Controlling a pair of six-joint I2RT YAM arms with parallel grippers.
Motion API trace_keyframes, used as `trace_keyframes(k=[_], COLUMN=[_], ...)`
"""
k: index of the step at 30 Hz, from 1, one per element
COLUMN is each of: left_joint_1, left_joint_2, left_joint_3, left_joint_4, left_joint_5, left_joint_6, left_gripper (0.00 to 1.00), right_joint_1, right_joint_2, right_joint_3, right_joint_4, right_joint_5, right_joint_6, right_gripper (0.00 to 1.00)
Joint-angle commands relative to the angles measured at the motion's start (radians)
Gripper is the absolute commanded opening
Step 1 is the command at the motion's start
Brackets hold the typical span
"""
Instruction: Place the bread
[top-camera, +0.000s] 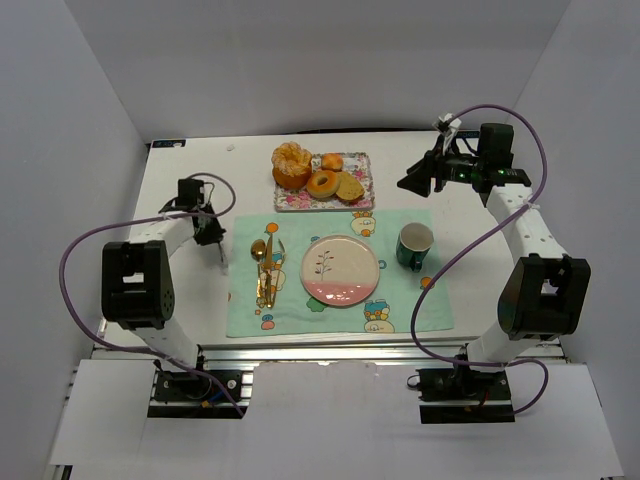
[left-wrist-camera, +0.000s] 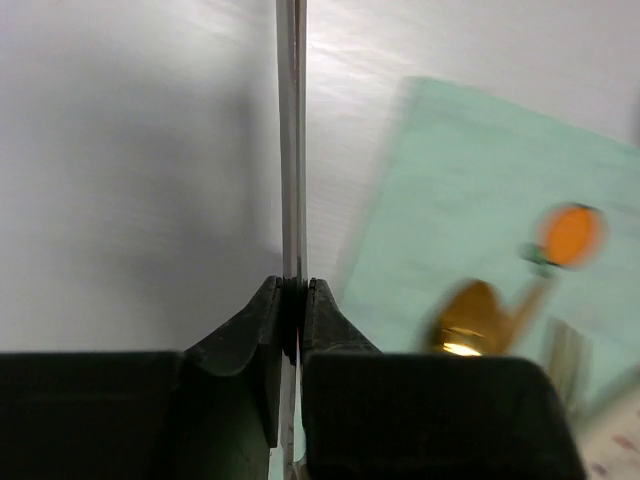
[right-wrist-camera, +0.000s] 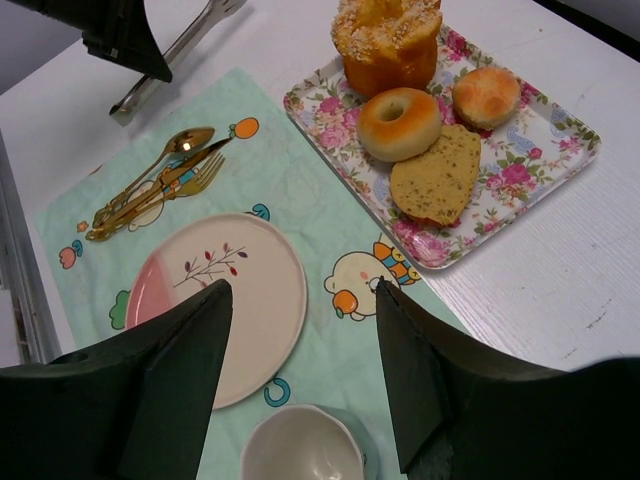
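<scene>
We see left tool (left-wrist-camera: 292, 288) clenched on tongs (left-wrist-camera: 291, 150); right tool (right-wrist-camera: 300, 290) released, empty, right of tray (right-wrist-camera: 575, 140); bread (right-wrist-camera: 387, 45) on tray.

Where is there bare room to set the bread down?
The plate is bare, between the cutlery and the cup. The mat between plate and tray is also free. The tray is crowded with the bread and three other pastries.
</scene>
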Motion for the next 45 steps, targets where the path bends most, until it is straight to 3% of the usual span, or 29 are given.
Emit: trace_keyframes(k=[1, 6, 13, 24, 31, 45], left_joint_1=[-0.109, -0.187, -0.193, -0.195, -0.195, -0.193], left_joint_2=[-0.116, -0.146, -0.153, -0.081, -0.045, 0.103], left_joint_3=[0.131, 0.179, 0.231, 0.374, 0.495, 0.616], left_joint_4=[-0.025, 0.000, -0.006, -0.059, -0.245, -0.300], left_joint_5=[0.175, 0.286, 0.350, 0.304, 0.192, 0.237], left_joint_6=[-0.009, -0.124, -0.184, -0.230, -0.253, -0.255], left_gripper=[0.15, 0.35, 0.48, 0.48, 0.48, 0.50], right_joint_1=[-0.003, -0.002, -0.003, -0.002, -0.003, -0.003], right_joint_2=[-0.011, -0.010, -0.008, -0.028, -0.030, -0.028], right_joint_3=[0.025, 0.027, 0.022, -0.010, -0.018, -0.024], right_joint_4=[0.038, 0.044, 0.051, 0.064, 0.074, 0.091], right_joint_5=[-0.034, -0.038, -0.046, -0.046, -0.049, -0.061], right_joint_6=[0.022, 0.033, 0.042, 0.044, 0.047, 0.062], right_gripper=[0.64, 0.64, 0.64, 0.64, 0.64, 0.64])
